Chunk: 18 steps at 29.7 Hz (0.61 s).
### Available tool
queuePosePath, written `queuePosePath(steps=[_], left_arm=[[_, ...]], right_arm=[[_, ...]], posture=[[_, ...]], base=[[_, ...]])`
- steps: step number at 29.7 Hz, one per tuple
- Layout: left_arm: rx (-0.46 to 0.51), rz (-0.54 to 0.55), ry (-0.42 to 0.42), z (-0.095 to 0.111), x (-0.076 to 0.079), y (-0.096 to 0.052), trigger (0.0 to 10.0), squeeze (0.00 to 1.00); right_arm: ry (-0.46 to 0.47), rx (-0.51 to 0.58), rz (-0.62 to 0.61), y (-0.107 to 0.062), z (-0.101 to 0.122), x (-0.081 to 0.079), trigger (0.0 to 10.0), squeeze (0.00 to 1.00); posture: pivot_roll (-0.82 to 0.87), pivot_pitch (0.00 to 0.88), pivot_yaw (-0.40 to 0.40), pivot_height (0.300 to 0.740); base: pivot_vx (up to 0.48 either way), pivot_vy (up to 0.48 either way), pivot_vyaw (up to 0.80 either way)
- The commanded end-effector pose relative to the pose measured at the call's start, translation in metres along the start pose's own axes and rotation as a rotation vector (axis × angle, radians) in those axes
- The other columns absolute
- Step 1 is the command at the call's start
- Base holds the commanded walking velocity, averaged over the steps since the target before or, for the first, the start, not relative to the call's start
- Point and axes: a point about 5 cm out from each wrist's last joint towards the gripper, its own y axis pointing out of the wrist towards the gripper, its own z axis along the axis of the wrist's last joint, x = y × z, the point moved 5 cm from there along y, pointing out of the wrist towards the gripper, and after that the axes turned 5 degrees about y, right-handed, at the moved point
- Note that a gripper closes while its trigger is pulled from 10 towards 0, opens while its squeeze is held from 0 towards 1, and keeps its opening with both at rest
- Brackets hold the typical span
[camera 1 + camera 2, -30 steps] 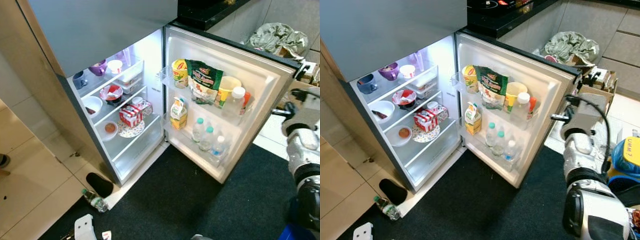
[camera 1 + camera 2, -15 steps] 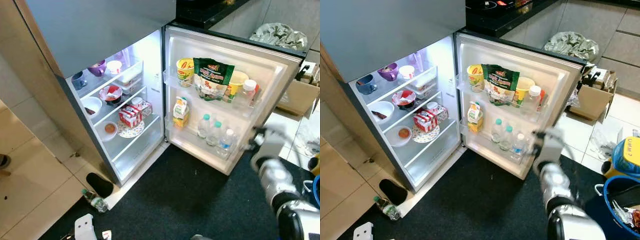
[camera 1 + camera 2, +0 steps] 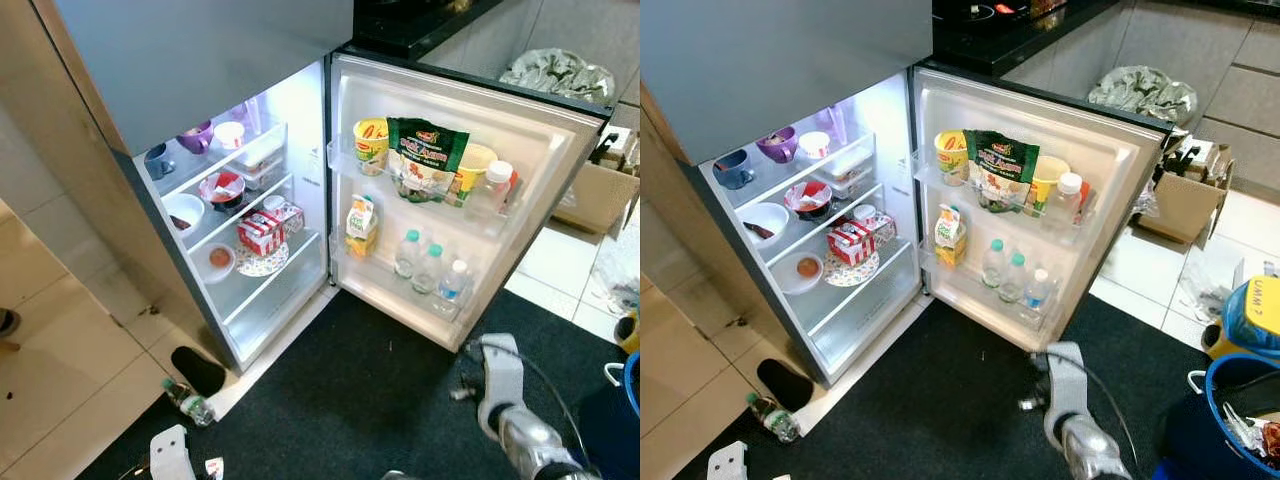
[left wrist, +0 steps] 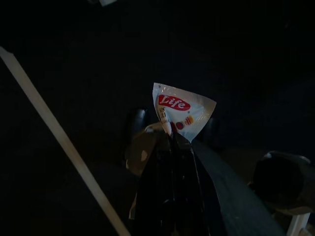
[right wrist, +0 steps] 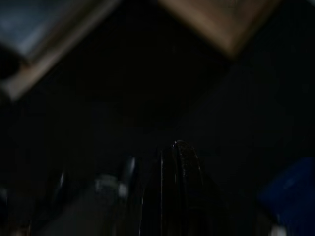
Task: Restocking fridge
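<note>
Two tools to call. The left tool (image 4: 173, 140), seen in its dark wrist view, has its fingers pinched together on a white sachet (image 4: 182, 109) with a red "Life" logo, held above dark floor. The right tool (image 5: 172, 152) shows its black fingers pressed together with nothing between them, over the dark mat; its silver arm (image 3: 505, 400) sits low at the lower right of the head view. The fridge (image 3: 290, 110) stands wide open in the middle of the frame, shelves lit, with bowls and red-and-white cartons (image 3: 262, 232) inside. Its door (image 3: 540, 160) carries a green snack bag (image 3: 425, 155), a juice carton (image 3: 359, 222) and three water bottles (image 3: 428, 270). One more bottle (image 3: 190, 400) lies on the floor at lower left.
</note>
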Motion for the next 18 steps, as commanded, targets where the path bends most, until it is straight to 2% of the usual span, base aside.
queuePosePath(steps=[1, 2, 5, 6, 8, 9, 10, 11, 13, 14, 16, 17, 18], left_arm=[[-0.002, 0.011, -0.006, -0.001, -0.001, 0.000, 10.0, 0.00], [-0.002, 0.011, -0.006, -0.001, -0.001, 0.000, 10.0, 0.00], [0.053, 0.067, -0.031, 0.017, -0.013, -0.001, 10.0, 0.00], [0.053, 0.067, -0.031, 0.017, -0.013, -0.001, 10.0, 0.00], [0.100, 0.120, -0.011, 0.034, -0.025, -0.003, 10.0, 0.00], [0.100, 0.120, -0.011, 0.034, -0.025, -0.003, 10.0, 0.00], [0.118, 0.144, 0.024, 0.044, -0.030, -0.004, 10.0, 0.00], [0.118, 0.144, 0.024, 0.044, -0.030, -0.004, 10.0, 0.00], [0.160, 0.188, 0.091, 0.064, -0.037, -0.005, 10.0, 0.00], [0.160, 0.188, 0.091, 0.064, -0.037, -0.005, 10.0, 0.00], [0.182, 0.207, 0.165, 0.076, -0.037, -0.005, 10.0, 0.00], [0.182, 0.207, 0.165, 0.076, -0.037, -0.005, 10.0, 0.00], [0.191, 0.209, 0.222, 0.081, -0.034, -0.005, 10.0, 0.00]], right_arm=[[-0.011, -0.034, -0.018, -0.001, -0.010, 0.003, 10.0, 0.00], [-0.011, -0.034, -0.018, -0.001, -0.010, 0.003, 10.0, 0.00], [-0.002, -0.114, -0.054, -0.008, -0.042, 0.013, 10.0, 0.00], [-0.002, -0.114, -0.054, -0.008, -0.042, 0.013, 10.0, 0.00], [0.001, -0.144, -0.071, -0.012, -0.053, 0.018, 10.0, 0.00], [0.001, -0.144, -0.071, -0.012, -0.053, 0.018, 10.0, 0.00], [0.006, -0.147, -0.076, -0.012, -0.055, 0.019, 10.0, 0.00], [0.006, -0.147, -0.076, -0.012, -0.055, 0.019, 10.0, 0.00], [0.008, -0.144, -0.081, -0.012, -0.054, 0.019, 10.0, 0.00], [0.008, -0.144, -0.081, -0.012, -0.054, 0.019, 10.0, 0.00], [0.006, -0.137, -0.080, -0.011, -0.051, 0.018, 10.0, 0.00], [0.006, -0.137, -0.080, -0.011, -0.051, 0.018, 10.0, 0.00], [0.005, -0.133, -0.079, -0.010, -0.049, 0.017, 10.0, 0.00]], posture=[[-0.02, 0.003, -0.002, 0.740], [-0.02, 0.003, -0.002, 0.740], [-0.02, 0.000, -0.001, 0.740], [-0.02, 0.000, -0.001, 0.740], [-0.03, 0.000, 0.008, 0.740], [-0.03, 0.000, 0.008, 0.740], [-0.03, 0.000, 0.009, 0.740], [-0.03, 0.000, 0.009, 0.740], [-0.03, 0.000, 0.012, 0.740], [-0.03, 0.000, 0.012, 0.740], [-0.03, 0.000, 0.013, 0.740], [-0.03, 0.000, 0.013, 0.740], [-0.03, 0.000, 0.013, 0.740]], base=[[0.000, 0.000, 0.00], [0.000, 0.000, 0.00], [0.000, 0.000, 0.00], [0.000, 0.000, 0.00], [0.000, 0.000, 0.00], [0.000, 0.000, 0.00], [0.000, 0.000, 0.00], [0.000, 0.000, 0.00], [0.000, 0.000, 0.00], [0.000, 0.000, 0.00], [0.000, 0.000, 0.00], [0.000, 0.000, 0.00], [0.000, 0.000, 0.00]])
